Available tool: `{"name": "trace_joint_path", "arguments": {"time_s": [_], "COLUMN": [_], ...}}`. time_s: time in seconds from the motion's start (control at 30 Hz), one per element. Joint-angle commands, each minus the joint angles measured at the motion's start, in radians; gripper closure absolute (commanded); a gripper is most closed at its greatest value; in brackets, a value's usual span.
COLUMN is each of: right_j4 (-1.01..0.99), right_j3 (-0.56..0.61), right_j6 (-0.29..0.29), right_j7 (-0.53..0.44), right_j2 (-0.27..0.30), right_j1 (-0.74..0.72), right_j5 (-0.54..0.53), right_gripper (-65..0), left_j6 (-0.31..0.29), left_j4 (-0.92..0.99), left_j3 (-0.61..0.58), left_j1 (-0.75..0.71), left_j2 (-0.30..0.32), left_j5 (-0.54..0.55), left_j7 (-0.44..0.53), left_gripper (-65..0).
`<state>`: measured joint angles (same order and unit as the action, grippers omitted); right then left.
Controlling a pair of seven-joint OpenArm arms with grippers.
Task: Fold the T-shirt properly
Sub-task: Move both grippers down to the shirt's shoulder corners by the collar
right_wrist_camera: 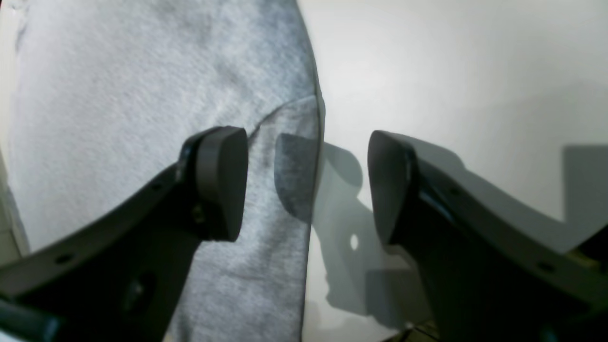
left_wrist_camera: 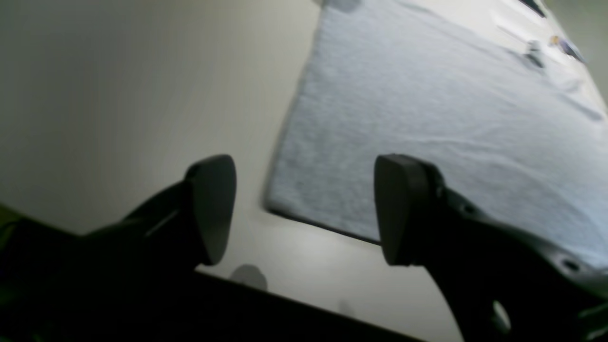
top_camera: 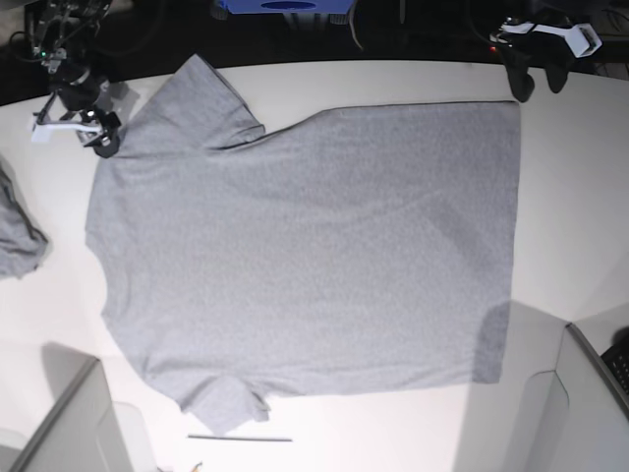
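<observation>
The T-shirt point(top_camera: 314, 246) lies spread flat on the white table point(top_camera: 575, 197), plain grey side up, with its sleeves toward the left in the base view. My left gripper point(top_camera: 539, 84) hovers at the shirt's far right corner. In the left wrist view it point(left_wrist_camera: 304, 204) is open, with the T-shirt's point(left_wrist_camera: 427, 118) corner just beyond the fingertips. My right gripper point(top_camera: 93, 133) is by the far left sleeve. The right wrist view shows it point(right_wrist_camera: 308, 185) open and empty over the edge of the T-shirt point(right_wrist_camera: 142, 85).
A smaller piece of grey cloth point(top_camera: 15, 236) lies at the table's left edge. Grey panels stand at the near left point(top_camera: 59, 423) and near right point(top_camera: 580, 413) corners. A thin dark rod point(top_camera: 241, 438) lies near the front edge.
</observation>
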<state>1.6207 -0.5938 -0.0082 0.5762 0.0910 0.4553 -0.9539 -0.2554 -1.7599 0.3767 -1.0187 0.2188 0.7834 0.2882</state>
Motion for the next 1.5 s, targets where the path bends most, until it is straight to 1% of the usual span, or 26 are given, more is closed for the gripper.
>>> {"name": "trace_joint_path", "arguments": {"time_s": [0.0, 0.07, 0.2, 0.27, 0.33, 0.4, 0.5, 0.53, 0.67, 0.8, 0.83, 0.87, 0.93, 1.03, 1.1, 1.2, 1.37, 1.47], "right_j4": [0.008, 0.006, 0.006, 0.006, 0.005, 0.005, 0.010, 0.011, 0.002, -0.030, -0.033, -0.033, -0.036, -0.036, -0.036, -0.036, -0.036, -0.036], "right_j3": [0.001, 0.038, 0.120, 0.130, 0.125, 0.120, 0.122, 0.123, 0.130, 0.131, 0.131, 0.131, 0.131, 0.131, 0.133, 0.133, 0.133, 0.133], "right_j6": [0.004, 0.004, 0.004, 0.004, 0.004, 0.004, 0.004, 0.004, 0.004, 0.004, 0.004, 0.004, 0.004, 0.004, 0.004, 0.004, 0.004, 0.004], "right_j7": [0.011, 0.037, 0.038, 0.038, 0.038, 0.038, 0.040, 0.040, 0.040, 0.040, 0.043, 0.043, 0.043, 0.044, 0.046, 0.046, 0.046, 0.046], "right_j2": [-0.001, -0.003, -0.006, -0.032, -0.044, -0.046, -0.044, -0.044, -0.046, -0.040, -0.040, -0.038, -0.038, -0.038, -0.038, -0.038, -0.038, -0.038], "right_j1": [0.006, 0.023, 0.058, 0.061, 0.063, 0.063, 0.083, 0.095, 0.118, 0.112, 0.110, 0.110, 0.110, 0.110, 0.110, 0.110, 0.110, 0.110], "right_j5": [-0.004, -0.004, -0.006, -0.004, -0.003, -0.003, -0.003, -0.003, -0.003, -0.003, -0.003, -0.003, -0.004, -0.004, -0.004, -0.004, -0.004, -0.004], "right_gripper": [-36.3, -36.3, -36.3, -36.3, -36.3, -36.3, -36.3, -36.2, -36.2, -35.9, -34.5, -31.1, -19.7, 0.0, 0.0, 0.0, 0.0, 0.0], "left_j6": [-0.008, -0.008, -0.008, -0.008, -0.008, -0.008, -0.009, -0.011, -0.011, -0.011, -0.011, -0.012, -0.032, -0.089, -0.112, -0.115, -0.115, -0.115], "left_j4": [-0.011, -0.011, -0.011, -0.011, -0.011, -0.011, -0.011, -0.010, -0.016, -0.011, -0.013, -0.013, -0.010, -0.002, 0.015, 0.064, 0.130, 0.139], "left_j3": [0.014, 0.020, 0.012, 0.012, 0.012, 0.023, 0.026, 0.043, 0.084, 0.084, 0.084, 0.084, 0.084, 0.084, 0.086, 0.086, 0.081, 0.071], "left_j1": [-0.018, -0.016, -0.015, -0.015, -0.015, -0.012, 0.005, 0.008, 0.034, 0.051, 0.053, 0.064, 0.077, 0.079, 0.080, 0.091, 0.127, 0.140], "left_j2": [0.006, 0.006, 0.004, 0.004, 0.004, 0.004, 0.014, 0.015, 0.011, 0.011, 0.011, 0.011, 0.009, 0.000, -0.006, -0.006, -0.005, 0.014], "left_j5": [0.005, 0.005, 0.006, 0.008, 0.009, 0.043, 0.167, 0.193, 0.175, 0.181, 0.183, 0.183, 0.183, 0.196, 0.241, 0.307, 0.311, 0.311], "left_j7": [0.026, 0.026, 0.024, 0.024, 0.021, -0.017, -0.088, -0.113, -0.166, -0.220, -0.229, -0.231, -0.232, -0.232, -0.232, -0.234, -0.235, -0.237], "left_gripper": [-44.1, -44.1, -44.1, -44.1, -44.1, -44.1, -44.1, -44.1, -44.1, -44.1, -44.1, -44.1, -44.1, -44.1, -44.1, -44.1, -44.1, -44.1]}}
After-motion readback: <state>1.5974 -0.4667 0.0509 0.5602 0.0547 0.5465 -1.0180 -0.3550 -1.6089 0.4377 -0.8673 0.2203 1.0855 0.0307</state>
